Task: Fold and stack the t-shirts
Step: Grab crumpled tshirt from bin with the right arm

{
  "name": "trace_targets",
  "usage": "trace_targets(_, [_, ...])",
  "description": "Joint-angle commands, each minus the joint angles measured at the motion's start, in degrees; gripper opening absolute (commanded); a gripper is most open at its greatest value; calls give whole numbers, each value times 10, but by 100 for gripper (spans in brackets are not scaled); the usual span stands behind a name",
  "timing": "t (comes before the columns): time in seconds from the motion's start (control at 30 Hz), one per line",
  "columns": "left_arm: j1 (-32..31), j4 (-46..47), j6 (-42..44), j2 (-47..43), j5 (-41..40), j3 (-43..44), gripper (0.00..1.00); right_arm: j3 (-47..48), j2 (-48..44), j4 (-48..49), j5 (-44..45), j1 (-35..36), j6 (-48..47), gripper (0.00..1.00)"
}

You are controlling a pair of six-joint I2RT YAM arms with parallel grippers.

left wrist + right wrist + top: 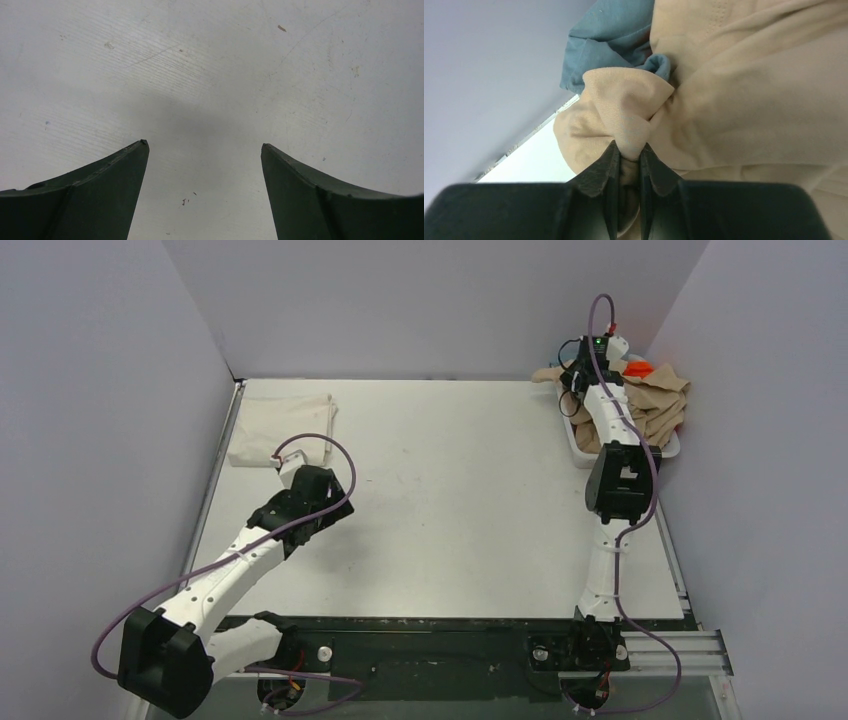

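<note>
Right gripper (629,150): your fingers are pinched almost together on a bunched fold of the tan t-shirt (749,100), with the cloth squeezed between the tips. In the top view that arm is stretched out to 2 o'clock on the table (460,500), its wrist over the white basket (582,452).

The tan shirt is heaped in the basket and spills over the rim. The grey-blue t-shirt (604,45) is tucked against it, at 11 o'clock from your fingertips in the right wrist view. A bit of the orange t-shirt (636,368) shows at the far side of the heap, against the right wall.

Left gripper (205,147): your fingers are spread wide with nothing between them, only bare, scuffed tabletop underneath. In the top view that arm sits over the left half of the table, around 9 o'clock.

The cream-white t-shirt (282,428) lies flat as a rough rectangle at 10 o'clock, by the left edge and just beyond the left wrist. The wrist isn't touching the cloth.
</note>
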Motion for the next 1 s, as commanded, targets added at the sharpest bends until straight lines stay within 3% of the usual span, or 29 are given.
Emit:
trace_targets(0.0, [4, 19, 6, -20, 17, 15, 93, -39, -132, 35, 35, -3, -4, 0])
trace_targets(0.3, [4, 13, -1, -66, 43, 3, 93, -228, -377, 103, 68, 2, -9, 0])
trace_targets(0.47, [4, 2, -7, -102, 52, -4, 93, -226, -487, 104, 68, 12, -25, 0])
trace_targets(0.67, [4, -6, -14, -137, 61, -19, 93, -101, -504, 6, 88, 18, -81, 0])
trace_targets(0.97, [4, -22, -17, -151, 56, -18, 93, -97, -447, -37, 172, 8, -109, 0])
